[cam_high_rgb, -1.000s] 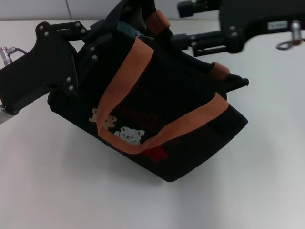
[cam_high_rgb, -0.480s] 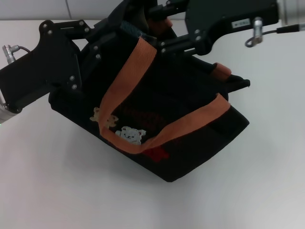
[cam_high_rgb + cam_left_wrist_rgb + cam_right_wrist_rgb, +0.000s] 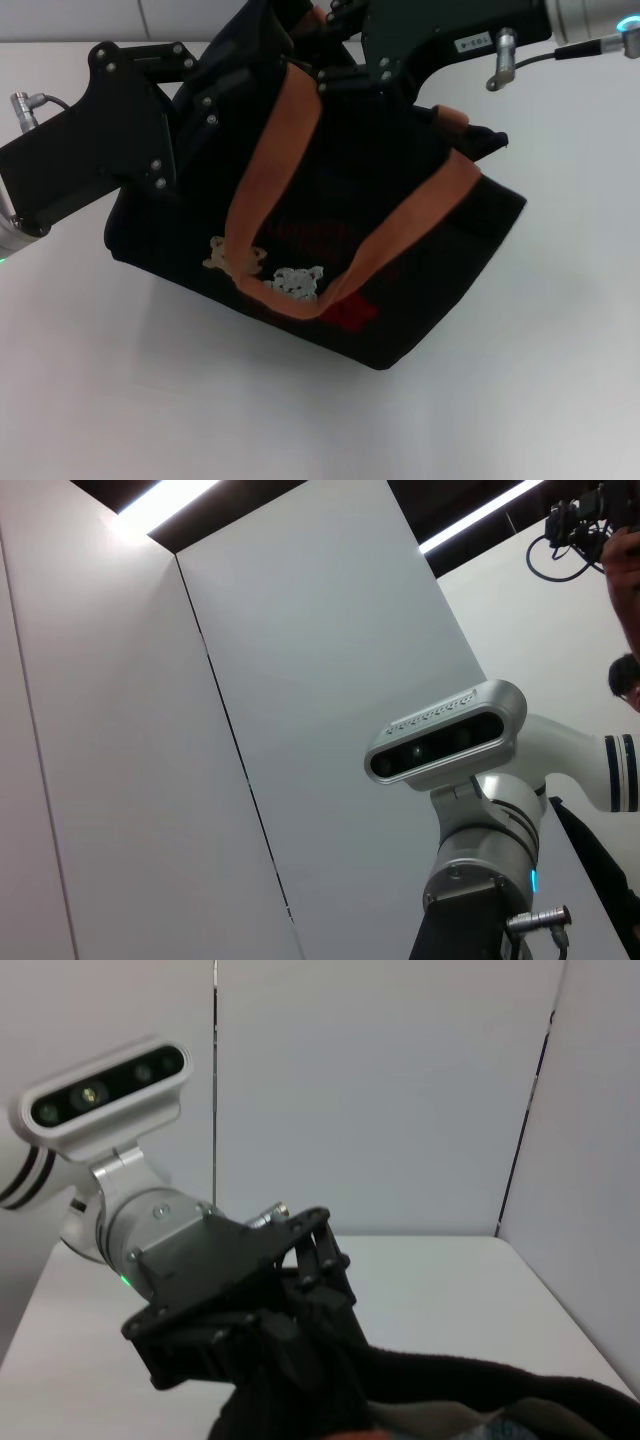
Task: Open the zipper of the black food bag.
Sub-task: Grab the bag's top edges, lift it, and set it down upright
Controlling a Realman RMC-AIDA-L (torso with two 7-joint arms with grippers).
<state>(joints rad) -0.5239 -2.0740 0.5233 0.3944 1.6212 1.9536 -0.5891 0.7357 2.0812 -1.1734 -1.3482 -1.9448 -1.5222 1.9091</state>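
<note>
The boxy black fabric food bag [image 3: 330, 220] with orange-brown webbing handles [image 3: 270, 170] sits mid-table on the white tabletop [image 3: 120, 400], bear patches [image 3: 270, 270] facing the camera. The left gripper [image 3: 225, 85] is pressed against the bag's top rim at about 10 o'clock, and the right gripper [image 3: 325, 45] digs in at 12 o'clock. The left fingertips are clenched on dark fabric; the right ones are buried in it, so I can't tell whether they are clenched or released. The zipper itself is impossible to make out up there.
</note>
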